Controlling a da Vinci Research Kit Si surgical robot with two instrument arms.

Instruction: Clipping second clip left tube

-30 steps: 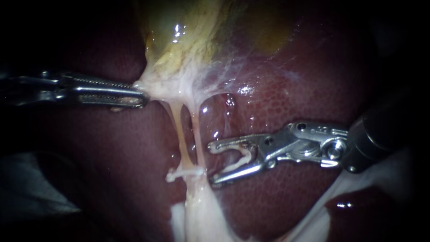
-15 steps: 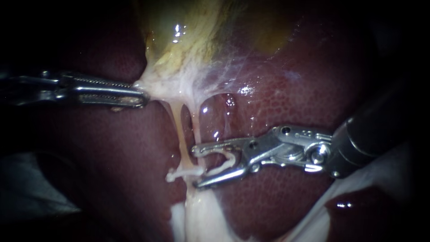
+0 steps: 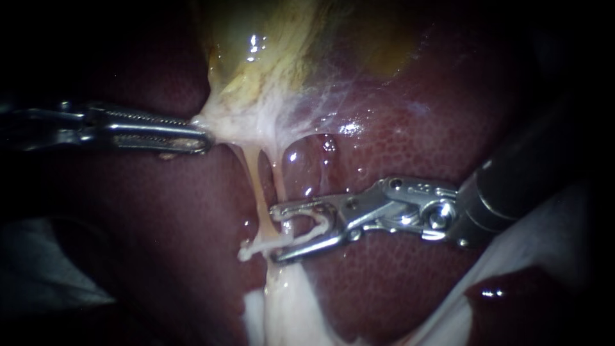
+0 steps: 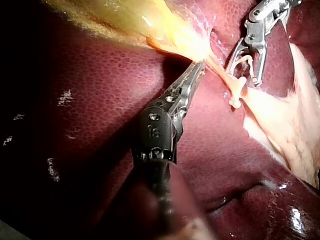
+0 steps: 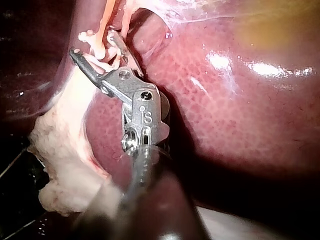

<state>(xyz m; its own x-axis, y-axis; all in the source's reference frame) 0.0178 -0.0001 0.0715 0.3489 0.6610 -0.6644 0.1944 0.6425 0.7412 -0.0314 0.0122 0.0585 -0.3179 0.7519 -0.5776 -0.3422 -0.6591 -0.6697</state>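
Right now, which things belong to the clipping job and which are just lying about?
Job: right instrument, loaded clip, left tube, placed clip, left instrument gripping the gallbladder.
Lying about: liver, pale loose tissue.

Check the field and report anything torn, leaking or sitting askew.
No tear or leak shows. One thing: the placed clip sits slanted across the left tube, one end jutting out sideways. The right instrument, its jaws holding a loaded clip, is right beside it; the left instrument grips the gallbladder.
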